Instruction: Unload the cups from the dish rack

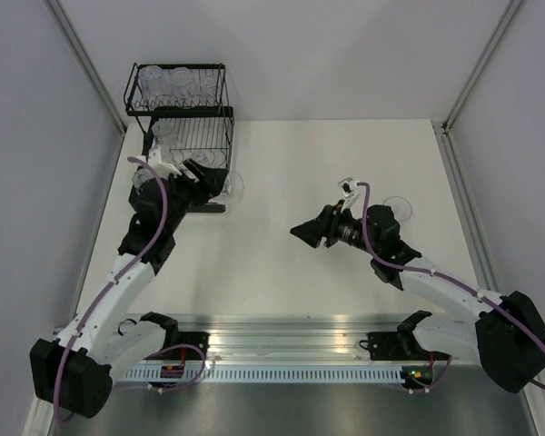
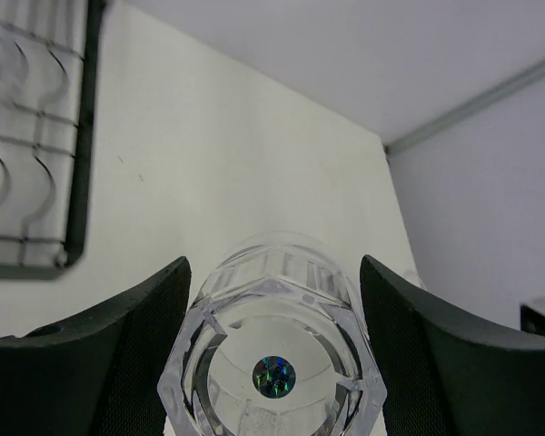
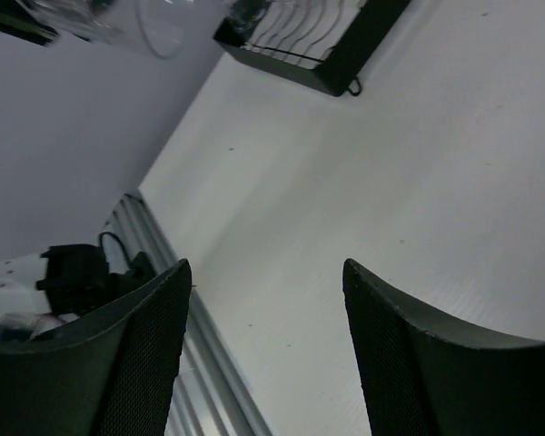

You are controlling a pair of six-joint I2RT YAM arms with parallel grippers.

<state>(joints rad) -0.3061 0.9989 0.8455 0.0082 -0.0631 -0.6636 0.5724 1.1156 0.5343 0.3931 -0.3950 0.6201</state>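
step: carrying cup (image 2: 274,377) away from rack (image 1: 186,118) | left gripper (image 2: 272,268): clenched on cup | right gripper (image 3: 263,272): spread, empty | next: pass to right gripper, then release

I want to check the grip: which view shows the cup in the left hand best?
Left wrist: the cup sits close up between both fingers. The top view shows only a faint clear rim beside the rack; the right wrist view, a small clear blur at its top edge.

Left hand (image 2: 272,272) clasps a cup (image 2: 274,359) near the dish rack (image 2: 80,136)
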